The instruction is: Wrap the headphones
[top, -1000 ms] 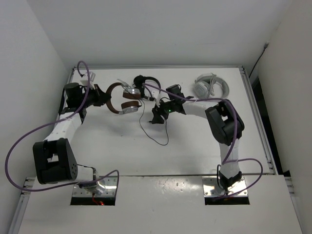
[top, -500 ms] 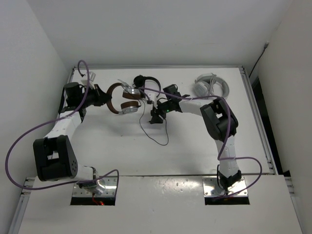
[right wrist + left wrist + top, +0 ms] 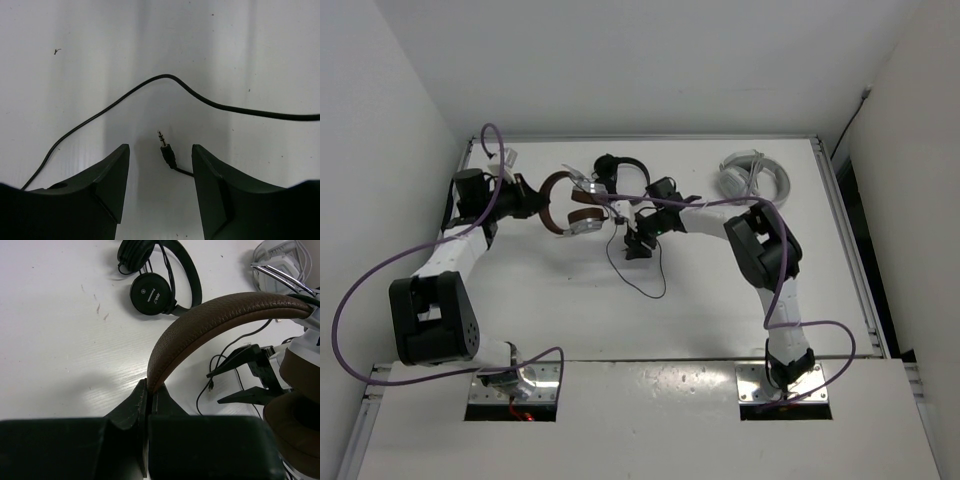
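White table, white walls on three sides; two grippers, three headphone sets, one loose cable.

Nearest, the thin black cable loops across mid table. Just beyond it the right gripper is down at the surface, fingers wide apart and holding nothing. The plug lies on the table between them, untouched, with a run of cable curving past on the far side. Left of that, the left gripper is pinched tight on the headband of the brown headphones, far-left of centre. The right gripper's fingers are just beside the earcups. Black headphones lie right behind the brown pair, crowding it. White headphones are far right, well apart.
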Controlling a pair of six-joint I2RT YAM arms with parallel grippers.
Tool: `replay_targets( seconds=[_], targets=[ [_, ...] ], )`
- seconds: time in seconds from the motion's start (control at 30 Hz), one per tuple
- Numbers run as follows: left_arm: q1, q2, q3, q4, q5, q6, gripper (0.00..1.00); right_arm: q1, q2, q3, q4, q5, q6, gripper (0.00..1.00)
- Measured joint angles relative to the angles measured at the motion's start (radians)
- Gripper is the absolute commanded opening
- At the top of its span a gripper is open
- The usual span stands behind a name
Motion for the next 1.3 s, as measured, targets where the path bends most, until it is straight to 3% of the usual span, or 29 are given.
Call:
replay_targets(
  seconds=[0.6, 0.8, 1.0, 1.03, 1.13, 1.3],
  targets=[
    [0.011, 0.0, 0.003, -0.009, -0.008, 0.023, 0.0, 0.042, 0.018, 0.027, -0.018, 0.097, -0.06, 0.25],
    [0.023, 0.008, 0.018, -0.017, -0.004, 0.03, 0.0, 0.067, 0.018, 0.031, -0.018, 0.125, -0.085, 0.0],
    [0.024, 0.013, 0.024, -0.024, 0.0, 0.033, 0.0, 0.068, 0.015, 0.022, -0.005, 0.131, -0.088, 0.0],
    [0.024, 0.013, 0.024, -0.023, 0.001, 0.034, 0.0, 0.068, 0.011, 0.015, 0.002, 0.133, -0.088, 0.12],
    [0.024, 0.015, 0.024, -0.023, 0.005, 0.034, 0.0, 0.068, 0.003, -0.001, 0.015, 0.14, -0.085, 0.24],
    [0.024, 0.016, 0.024, -0.023, 0.008, 0.034, 0.0, 0.066, -0.001, -0.004, 0.026, 0.157, -0.082, 0.29]
  ],
)
